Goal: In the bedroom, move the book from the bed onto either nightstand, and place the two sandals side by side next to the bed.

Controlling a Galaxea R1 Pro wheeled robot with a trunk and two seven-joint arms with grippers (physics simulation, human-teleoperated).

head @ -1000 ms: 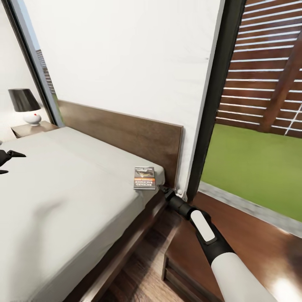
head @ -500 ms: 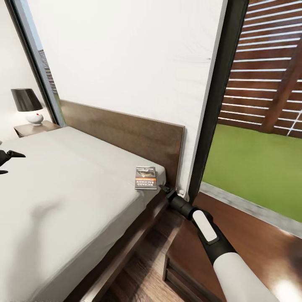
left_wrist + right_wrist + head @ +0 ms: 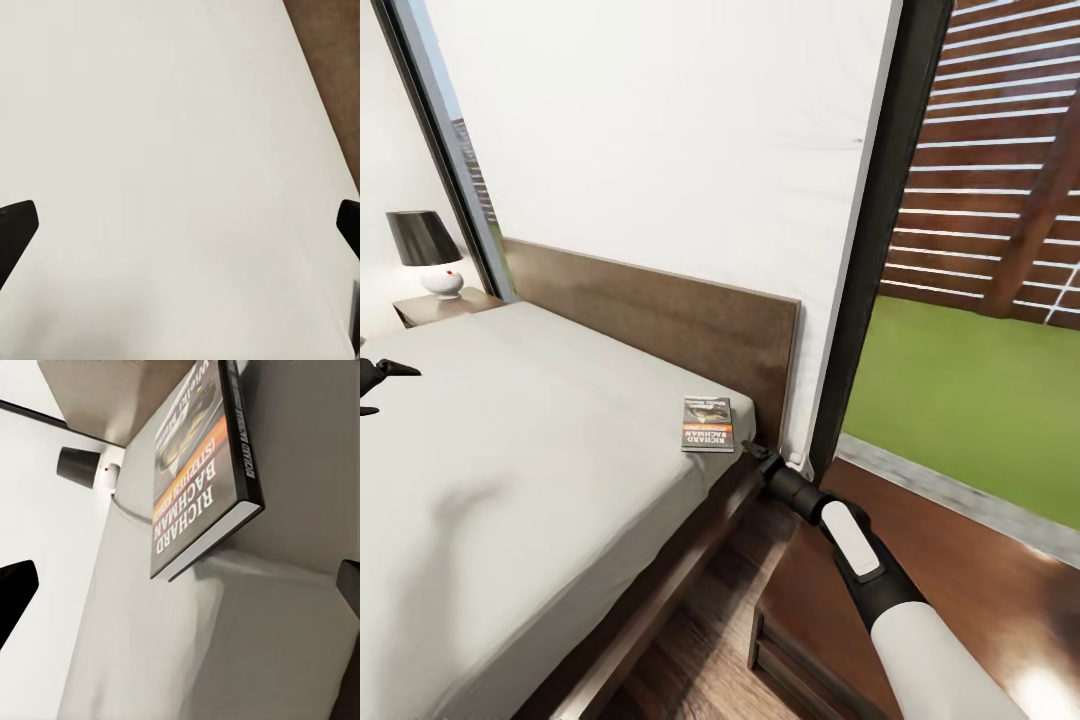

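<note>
White walls and a tall dark-framed window (image 3: pixel 880 230) close off the bedroom, with green lawn and a slatted wooden fence beyond the glass. At far left a table lamp (image 3: pixel 428 250) with a black shade and white base stands on the far nightstand (image 3: pixel 445 306), tucked beside the head of the bed (image 3: pixel 510 470). Just below it, at the picture's left edge, the left gripper (image 3: pixel 372 385) hangs over the pale grey mattress, its two black fingers spread apart with nothing between them; its own wrist camera sees bare mattress between the fingertips (image 3: pixel 16 229) and a strip of brown headboard at one corner.

Across the middle, the dark brown headboard (image 3: pixel 660 325) runs along the wall. The book (image 3: pixel 707 424) lies flat on the mattress at the corner nearest the window, cover up, its orange band and white "RICHARD BACHMAN" lettering legible (the right wrist camera shows the book (image 3: pixel 199 480) close ahead, resting on the mattress edge with the lamp far behind it).

Right of the book, the right gripper (image 3: pixel 753 452) sits just beside that mattress corner, close to the headboard's end and the window frame; its fingers stand wide apart, not on the book. The black-and-white forearm slants up over the near nightstand (image 3: pixel 820 620), which stands apart from the bed frame on the wood-plank floor.
</note>
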